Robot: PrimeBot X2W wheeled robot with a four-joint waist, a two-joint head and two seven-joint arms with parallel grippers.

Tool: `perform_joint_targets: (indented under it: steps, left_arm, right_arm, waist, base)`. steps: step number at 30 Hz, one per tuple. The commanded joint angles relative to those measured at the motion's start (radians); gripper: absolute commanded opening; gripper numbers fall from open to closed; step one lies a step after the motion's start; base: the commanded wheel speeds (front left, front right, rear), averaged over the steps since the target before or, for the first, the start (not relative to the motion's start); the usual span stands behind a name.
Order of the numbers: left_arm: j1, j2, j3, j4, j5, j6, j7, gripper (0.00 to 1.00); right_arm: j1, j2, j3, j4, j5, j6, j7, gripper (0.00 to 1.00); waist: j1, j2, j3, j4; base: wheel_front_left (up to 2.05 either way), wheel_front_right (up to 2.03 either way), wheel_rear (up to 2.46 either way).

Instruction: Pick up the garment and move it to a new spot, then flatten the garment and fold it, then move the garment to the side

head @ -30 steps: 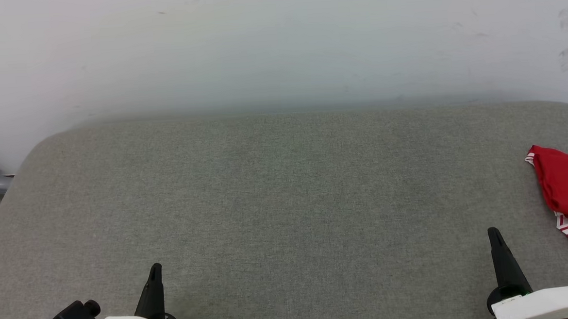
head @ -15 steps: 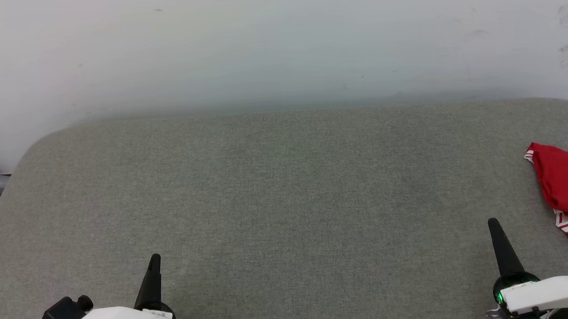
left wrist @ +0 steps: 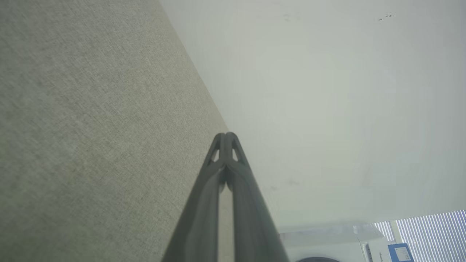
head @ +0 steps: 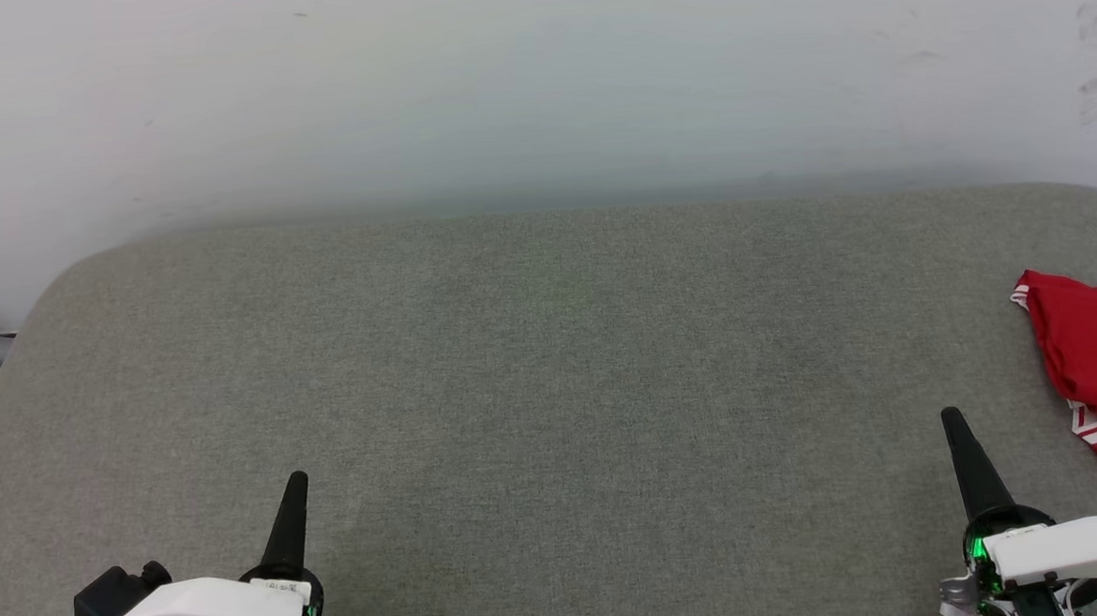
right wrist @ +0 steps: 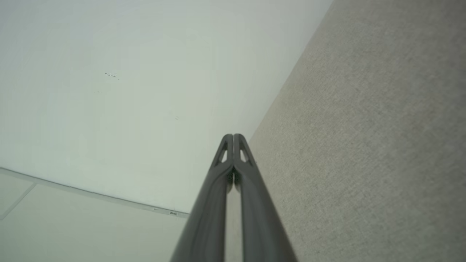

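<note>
Off to the right on the grey padded table [head: 551, 364], the garment [head: 1095, 354] lies folded, cut off by the frame edge. It sits just ahead-right of the right gripper [head: 949, 416] and well apart from the left gripper [head: 296, 479], so the right arm is nearer. Both grippers have their fingers pressed together, holding nothing.

red folded jersey garment [head: 1091, 355] lay on my grey fabric-covered table [head: 550, 345], at its right edge | my left gripper [head: 297, 480] near-left | my right gripper [head: 950, 417] near-right, before the garment and left of it | pale wall [head: 537, 83] behind the table
</note>
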Motion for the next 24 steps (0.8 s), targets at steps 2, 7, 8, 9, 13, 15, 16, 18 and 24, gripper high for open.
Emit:
perform_joint_targets:
  steps: [2, 7, 8, 9, 13, 15, 16, 18, 24]
  left_arm:
    - [-0.024, 0.001, 0.005, -0.001, -0.031, -0.006, 0.007, 0.00]
    - [-0.033, 0.000, 0.012, 0.004, -0.078, -0.011, 0.019, 0.00]
    - [-0.034, -0.001, 0.012, 0.005, -0.088, -0.012, 0.021, 0.00]
    - [-0.035, -0.001, 0.014, 0.006, -0.098, -0.013, 0.022, 0.00]
    - [-0.043, -0.002, 0.018, 0.010, -0.133, -0.015, 0.032, 0.00]
    - [-0.046, -0.002, 0.020, 0.012, -0.151, -0.017, 0.037, 0.00]
    - [-0.048, -0.002, 0.021, 0.013, -0.161, -0.018, 0.039, 0.00]
    - [-0.051, -0.002, 0.023, 0.015, -0.177, -0.020, 0.043, 0.00]
    - [-0.060, -0.003, 0.028, 0.020, -0.228, -0.023, 0.055, 0.00]
  right_arm:
    - [-0.026, -0.007, -0.004, -0.001, 0.030, 0.000, 0.008, 0.00]
    - [-0.033, -0.006, -0.007, 0.006, 0.074, 0.000, 0.020, 0.00]
    - [-0.035, -0.006, -0.007, 0.007, 0.083, 0.000, 0.022, 0.00]
    - [-0.036, -0.006, -0.008, 0.009, 0.092, 0.000, 0.026, 0.00]
    - [-0.044, -0.005, -0.011, 0.013, 0.125, 0.000, 0.035, 0.00]
    - [-0.047, -0.005, -0.012, 0.015, 0.141, 0.000, 0.039, 0.00]
    - [-0.048, -0.005, -0.012, 0.016, 0.149, 0.000, 0.041, 0.00]
    - [-0.051, -0.004, -0.013, 0.018, 0.166, 0.000, 0.045, 0.00]
    - [-0.061, -0.003, -0.017, 0.025, 0.211, 0.000, 0.059, 0.00]
  waist:
    - [0.0000, 0.0000, 0.001, -0.001]
    - [0.0000, 0.0000, 0.003, -0.002]
    - [0.0000, 0.0000, 0.004, -0.002]
    - [0.0000, 0.0000, 0.004, -0.002]
    - [0.0000, 0.0000, 0.006, -0.004]
    - [0.0000, 0.0000, 0.007, -0.004]
    - [0.0000, 0.0000, 0.008, -0.004]
    - [0.0000, 0.0000, 0.009, -0.005]
    - [0.0000, 0.0000, 0.011, -0.007]
  base:
    - [0.00, 0.00, 0.00]
    - [0.00, 0.00, 0.00]
    - [0.00, 0.00, 0.00]
    - [0.00, 0.00, 0.00]
    - [0.00, 0.00, 0.00]
    - [0.00, 0.00, 0.00]
    - [0.00, 0.00, 0.00]
    - [0.00, 0.00, 0.00]
    - [0.00, 0.00, 0.00]
